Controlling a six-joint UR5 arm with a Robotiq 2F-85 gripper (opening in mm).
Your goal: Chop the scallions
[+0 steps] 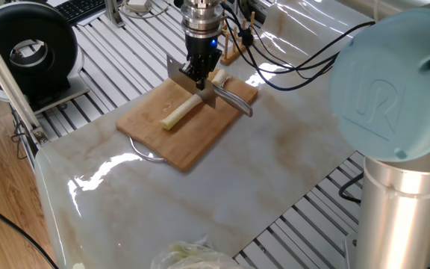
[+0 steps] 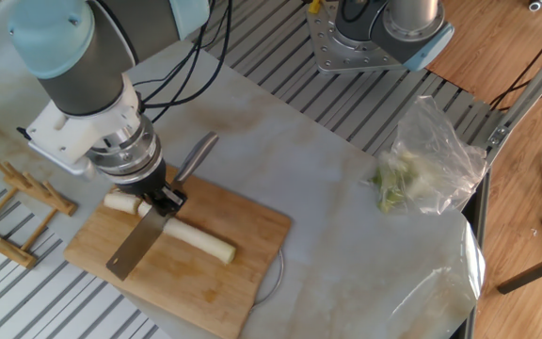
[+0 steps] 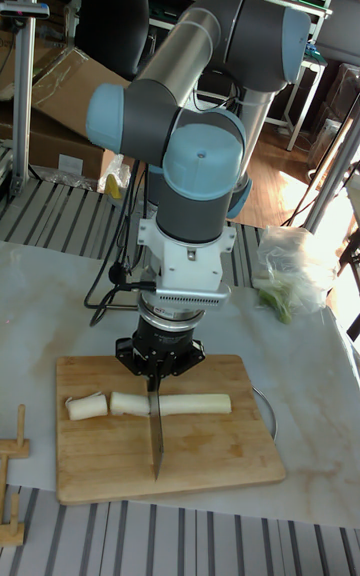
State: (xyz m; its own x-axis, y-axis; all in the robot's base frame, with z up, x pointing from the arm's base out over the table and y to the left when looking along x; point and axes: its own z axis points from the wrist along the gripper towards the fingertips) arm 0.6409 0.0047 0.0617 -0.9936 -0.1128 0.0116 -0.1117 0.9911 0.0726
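In the tall fixed view a small wooden rack (image 3: 12, 481) pokes in at the lower left edge. Right of it, the cutting board (image 3: 215, 456) fills the lower middle of the frame on the marbled table (image 3: 310, 436). The scallions (image 3: 195, 404) lie in a row along the board's upper part: a short chunk at the left end, a second chunk just beside it, then the long pale stalk reaching toward the centre right. The knife (image 3: 155, 433) stands blade down between the second chunk and the long stalk, its edge on the board. The gripper (image 3: 157, 369) hangs directly above, fingers pinched tight on the knife's blade, near the handle. Farther right, in the middle of the frame's right side, a clear plastic bag (image 3: 295, 271) holds pale leafy greens.
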